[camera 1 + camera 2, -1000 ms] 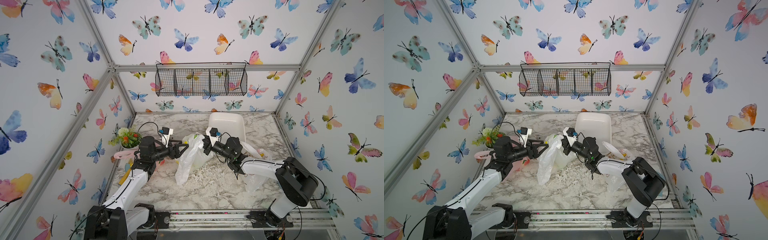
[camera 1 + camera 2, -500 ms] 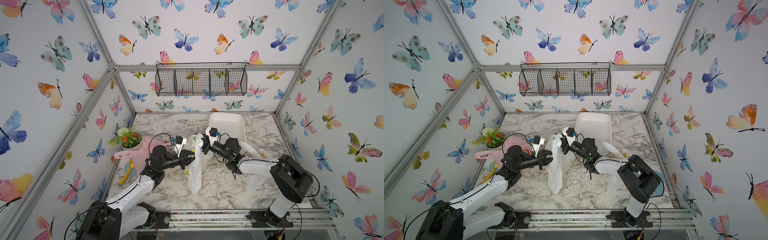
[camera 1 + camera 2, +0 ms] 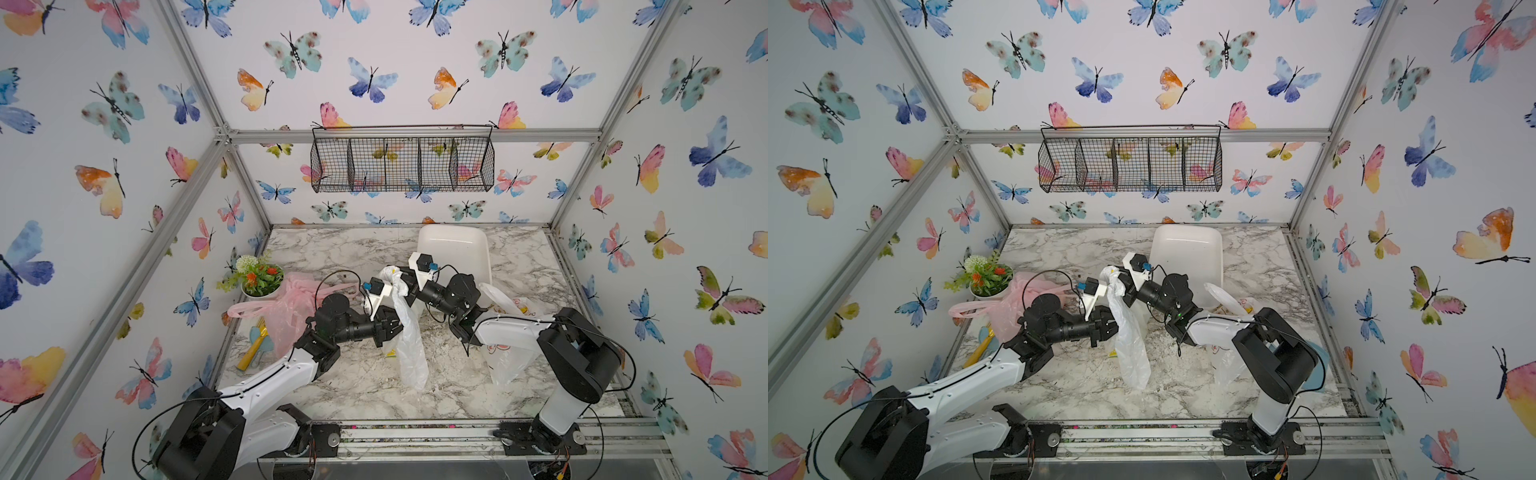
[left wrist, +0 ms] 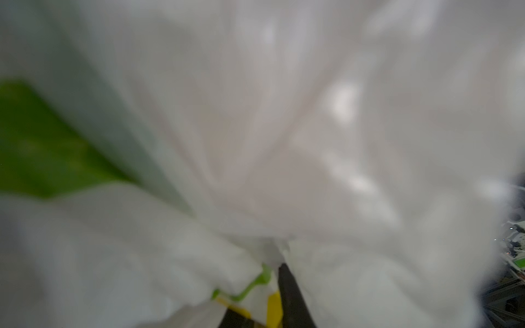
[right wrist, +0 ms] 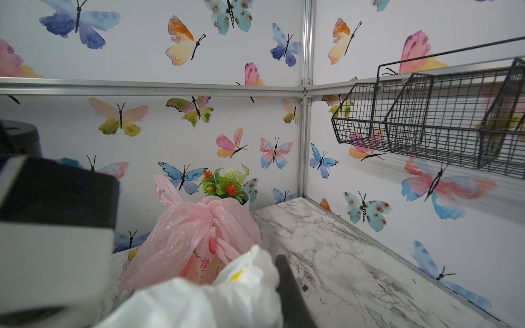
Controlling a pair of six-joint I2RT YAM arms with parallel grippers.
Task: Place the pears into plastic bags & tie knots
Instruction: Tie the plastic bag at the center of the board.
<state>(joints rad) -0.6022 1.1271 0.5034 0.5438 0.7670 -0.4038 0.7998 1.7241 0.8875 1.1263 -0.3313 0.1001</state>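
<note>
White bag (image 3: 409, 357) hangs mid-table, its lower end toward the front edge. Left gripper (image 3: 395, 325) sits against the bag's middle; plastic hides the fingers, so its grip cannot be told. Right gripper (image 3: 400, 281), fingers pressed together, pinches the bag's bunched top. Pink bag (image 3: 286, 311) lies left, beside the flower pot (image 3: 259, 293). Tray (image 3: 453, 241) sits at the back.

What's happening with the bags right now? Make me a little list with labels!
white bag: held up by its top, hanging down
right jaws: shut on the white bag's top
left jaws: against the bag's middle, grip unclear
pink bag: looks tied, beside the flower pot
white tray: at the back of the table
</note>
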